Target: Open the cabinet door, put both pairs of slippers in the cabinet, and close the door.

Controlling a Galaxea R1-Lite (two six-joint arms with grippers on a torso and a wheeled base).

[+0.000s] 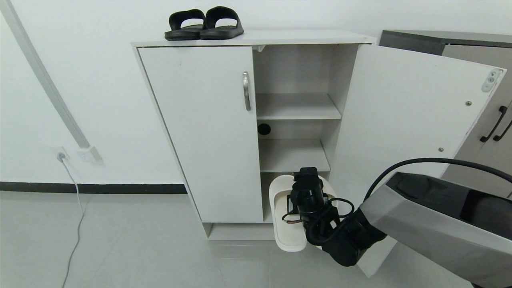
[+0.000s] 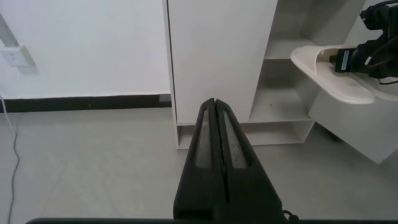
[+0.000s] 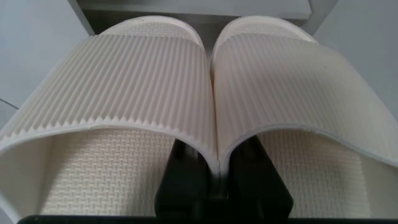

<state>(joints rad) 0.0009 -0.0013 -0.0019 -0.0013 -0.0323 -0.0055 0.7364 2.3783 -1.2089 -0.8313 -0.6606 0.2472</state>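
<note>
Head view: my right gripper (image 1: 306,182) holds the white slippers (image 1: 281,226) at the mouth of the lowest compartment of the cabinet (image 1: 200,132). The right door (image 1: 400,120) is swung open, and the black slippers (image 1: 204,25) sit on top.

Left wrist view: my left gripper (image 2: 214,134) is pressed closed on nothing, above the floor (image 2: 93,162).

Right wrist view: the right gripper pinches both white slippers' inner edges together.

Background only, as I see it. White wall (image 1: 80,100) fills the left of the frame, with a grey conduit strip (image 1: 44,76) running diagonally down to a small white box (image 1: 91,154). Wall socket (image 1: 60,154) sits just left of the box, plug in, and a cable (image 1: 76,224) drops to the grey tiled floor (image 1: 120,248). Black baseboard (image 1: 92,188) along the wall foot. Upper right: grey cupboard (image 1: 472,48), with two black handles (image 1: 494,124).
</note>
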